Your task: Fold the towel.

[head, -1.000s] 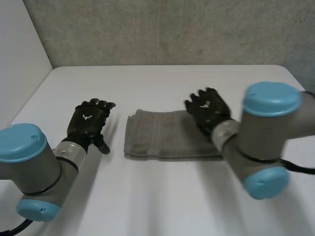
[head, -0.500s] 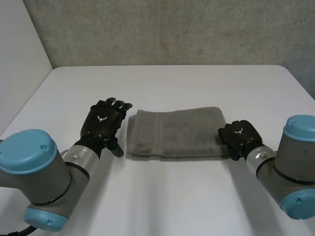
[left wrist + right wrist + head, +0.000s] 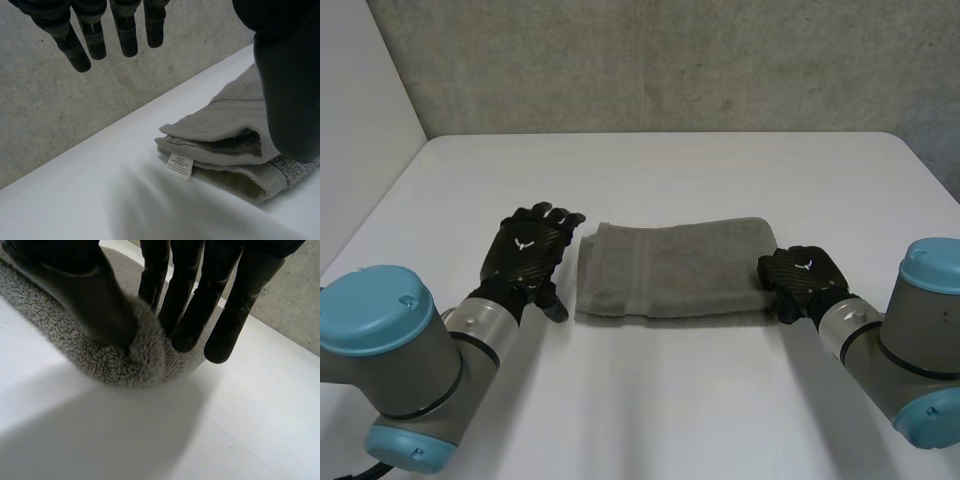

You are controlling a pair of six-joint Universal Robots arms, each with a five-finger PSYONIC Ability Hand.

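Found the grey towel folded at mid-counter. Saw the left hand just beside its left edge, fingers straight, gripping nothing. Saw the right hand at its right near corner, fingers and thumb pinching the fold.

A white desk with rounded far corners stands before a grey, speckled concrete wall marked by a faint vertical seam, while a plain white panel closes off the left side; the light is soft and even, leaving only blurred grey shadows on the smooth, matt desk top
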